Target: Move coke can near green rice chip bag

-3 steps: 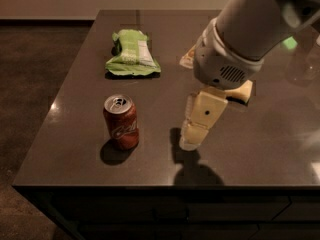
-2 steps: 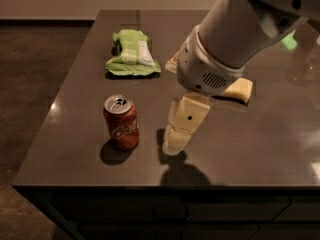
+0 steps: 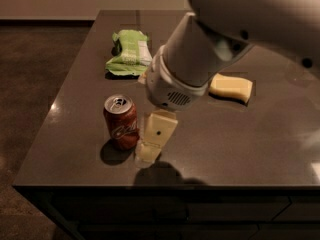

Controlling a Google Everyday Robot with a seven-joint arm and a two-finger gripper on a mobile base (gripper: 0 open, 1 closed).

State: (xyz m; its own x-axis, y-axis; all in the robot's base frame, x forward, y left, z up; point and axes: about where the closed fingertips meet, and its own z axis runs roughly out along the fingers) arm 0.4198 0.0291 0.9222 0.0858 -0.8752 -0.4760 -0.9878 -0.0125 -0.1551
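Front edge of the work table: my gripper [image 3: 149,151], cream-coloured plastic slung below a bulky white wrist housing [image 3: 172,86] with a small vent grille, hangs low over the dark, glossy tabletop [image 3: 240,144]. Its tip is down close to the surface, just to the right of the small red cylindrical coke can [image 3: 121,123]. From this angle I cannot tell how far the gripper is parted. I also cannot tell whether it touches the can, though it has nothing lifted.

The can stands upright near the table's front-left corner. Its silver top and pull tab are turned up toward the camera, white script lettering curls across its red side, and a round dark shadow pools at its base toward the front.

Beyond it, well apart and toward the far-left part of the table, lies the light green, wrinkled rice chip bag [image 3: 129,53]. It is flattish and wider than the can, with a white label patch on its right half.

A pale yellow rectangular sponge [image 3: 231,87] rests flat on the other side of my arm, mid-table to the right. The gripper's own shadow falls on the tabletop at the front edge, directly below it.
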